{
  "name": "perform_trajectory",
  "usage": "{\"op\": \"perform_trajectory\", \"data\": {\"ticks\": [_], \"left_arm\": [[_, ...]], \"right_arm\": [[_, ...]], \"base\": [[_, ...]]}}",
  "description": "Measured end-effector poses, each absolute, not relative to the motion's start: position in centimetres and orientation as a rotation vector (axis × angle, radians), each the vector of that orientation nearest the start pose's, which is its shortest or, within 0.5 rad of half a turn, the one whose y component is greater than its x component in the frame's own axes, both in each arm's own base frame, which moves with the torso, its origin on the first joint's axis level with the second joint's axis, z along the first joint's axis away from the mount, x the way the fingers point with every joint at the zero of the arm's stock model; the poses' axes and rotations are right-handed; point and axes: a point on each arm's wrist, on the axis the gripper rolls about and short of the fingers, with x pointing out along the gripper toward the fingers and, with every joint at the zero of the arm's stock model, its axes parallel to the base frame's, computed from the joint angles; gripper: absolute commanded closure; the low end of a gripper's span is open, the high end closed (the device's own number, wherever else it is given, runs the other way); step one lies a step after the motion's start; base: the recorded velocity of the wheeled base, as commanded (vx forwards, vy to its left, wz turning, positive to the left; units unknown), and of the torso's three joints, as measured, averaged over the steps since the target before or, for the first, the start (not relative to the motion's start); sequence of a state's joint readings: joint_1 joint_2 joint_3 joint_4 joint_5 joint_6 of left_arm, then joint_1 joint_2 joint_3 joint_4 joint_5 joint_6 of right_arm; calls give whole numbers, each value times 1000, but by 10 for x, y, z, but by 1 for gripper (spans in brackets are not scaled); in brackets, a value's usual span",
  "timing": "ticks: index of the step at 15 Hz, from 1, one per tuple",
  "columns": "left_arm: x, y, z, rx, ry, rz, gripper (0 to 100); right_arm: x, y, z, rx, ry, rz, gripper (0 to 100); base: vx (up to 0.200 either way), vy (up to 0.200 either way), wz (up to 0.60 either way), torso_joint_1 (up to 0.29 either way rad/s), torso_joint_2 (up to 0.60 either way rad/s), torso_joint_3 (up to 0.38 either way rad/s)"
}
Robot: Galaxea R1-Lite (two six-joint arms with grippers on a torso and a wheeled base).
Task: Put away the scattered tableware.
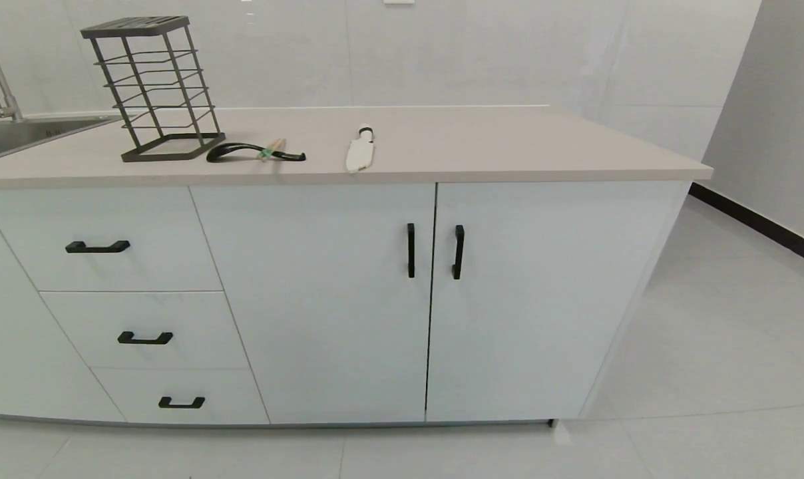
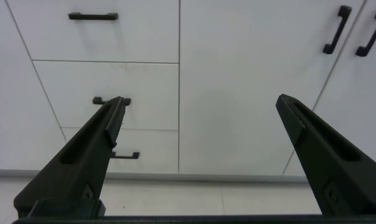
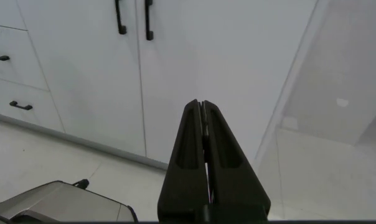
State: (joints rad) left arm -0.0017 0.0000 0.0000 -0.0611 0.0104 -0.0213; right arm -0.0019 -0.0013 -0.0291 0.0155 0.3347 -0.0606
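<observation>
Our L hand (image 2: 200,102) open wide, facing drawers (image 2: 107,87); R hand (image 3: 202,107) closed, facing cabinet doors (image 3: 194,50). On counter (image 1: 475,143): black rack (image 1: 152,86) far left, black spoon (image 1: 242,152) just right of it, white knife (image 1: 361,152) further right.

- You have no text, number, brand or sign you can read here.
- The small green patch (image 1: 265,154) on the utensils (image 1: 242,152), just right of the wire rack (image 1: 154,86), is too small for you to tell whether it carries any print.
</observation>
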Motion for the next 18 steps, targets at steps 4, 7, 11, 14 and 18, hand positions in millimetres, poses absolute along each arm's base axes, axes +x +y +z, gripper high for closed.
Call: {"op": "perform_trajectory", "data": {"ticks": [4,7,11,14,18], "left_arm": [[-23,0,82,-32,-60,8,0],[-23,0,82,-32,-62,9,0],[-23,0,82,-28,-61,8,0],[-23,0,82,-28,-60,8,0],[-23,0,82,-29,-61,8,0]], "right_arm": [[-26,7,82,-61,-25,328,100],[-26,7,82,-56,-24,334,100],[-27,7,82,-59,-25,331,100],[-26,7,82,-58,-26,330,100],[-26,7,82,-48,-23,331,100]], "base": [[0,0,300,0,1,1],[0,67,200,2,3,2],[0,200,0,2,4,2],[0,200,0,2,4,2],[100,100,0,2,4,2]]}}
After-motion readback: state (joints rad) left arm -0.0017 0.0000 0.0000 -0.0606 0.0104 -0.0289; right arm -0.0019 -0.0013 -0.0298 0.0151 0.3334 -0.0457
